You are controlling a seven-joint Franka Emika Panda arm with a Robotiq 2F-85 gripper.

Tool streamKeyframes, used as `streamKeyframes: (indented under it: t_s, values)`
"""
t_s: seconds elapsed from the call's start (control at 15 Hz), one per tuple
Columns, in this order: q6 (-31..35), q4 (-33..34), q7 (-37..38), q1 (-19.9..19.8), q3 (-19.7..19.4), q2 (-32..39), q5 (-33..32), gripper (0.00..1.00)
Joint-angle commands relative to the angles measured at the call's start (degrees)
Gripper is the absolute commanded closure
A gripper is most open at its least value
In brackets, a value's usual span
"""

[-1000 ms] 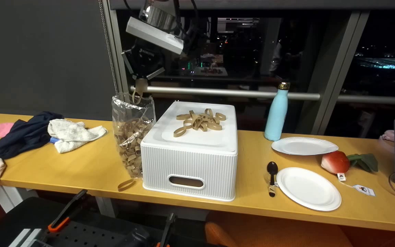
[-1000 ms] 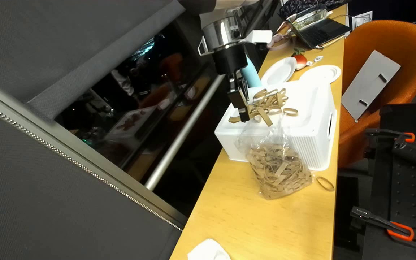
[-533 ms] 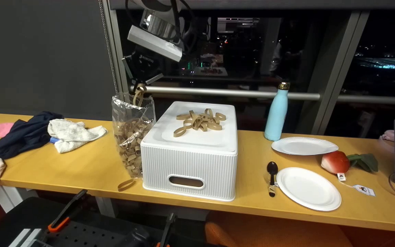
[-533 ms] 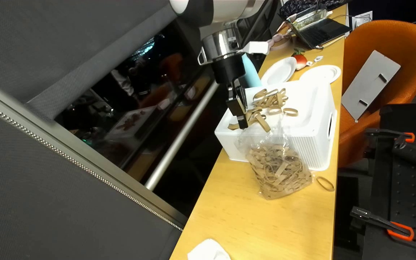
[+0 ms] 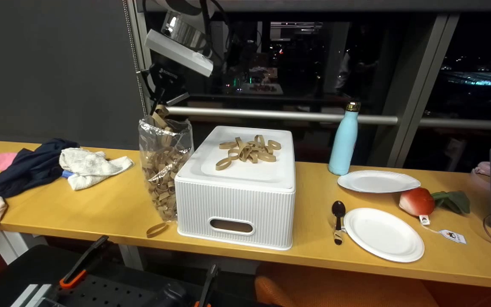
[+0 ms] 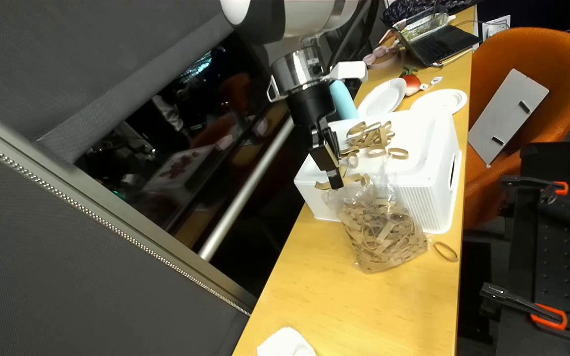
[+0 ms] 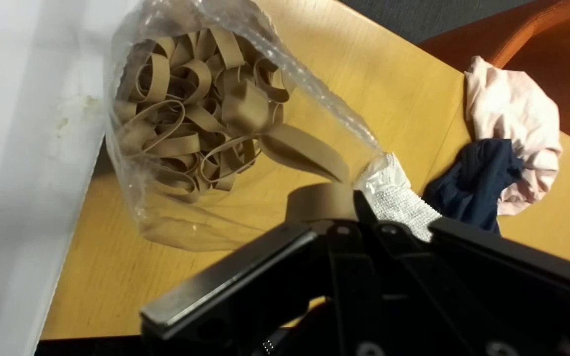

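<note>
Bands (image 7: 320,201) are dangling right at the mouth of the clear bag (image 5: 146,138), and that's the fresh bit: compared with a second ago, the tool (image 6: 336,177) is sitting lower and hanging closer to the bag. It's pinching narrow, with a band caught between its fingers, so yeah, it's holding something; how many it's gripping I'm not able to tell, since the strips are overlapping and blurring. Lowest ones are seemingly dipping below the rim, which I'm taking to mean the held bunch is sitting near the loose stuff inside.

Views-wise, the wrist cam is peering down into the bag, so it's showing the bagged loops (image 7: 202,117) nicely, plus another band (image 7: 309,148) trailing off the held one. It's missing the little pile (image 5: 249,150) lying on the white box (image 5: 237,204), though; only part of the box is showing there. In an exterior view a dark spoon (image 5: 338,209) is lying on the table (image 5: 100,204) beside a plate (image 5: 384,234), and in an exterior view a grey panel (image 6: 510,116) is resting in the orange chair (image 6: 562,54). The wrist cam isn't catching the spoon or the panel.
</note>
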Motion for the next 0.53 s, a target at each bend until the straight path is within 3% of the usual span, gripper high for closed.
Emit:
streamKeyframes:
  t_s: [0.0,0.47]
  values:
    - [-2.29,-1.47,1.81,0.10,0.30,-2.73,0.45,0.99]
    - [-3.00,-9.22,3.27,0.17,-0.43,-9.68,1.48,0.99]
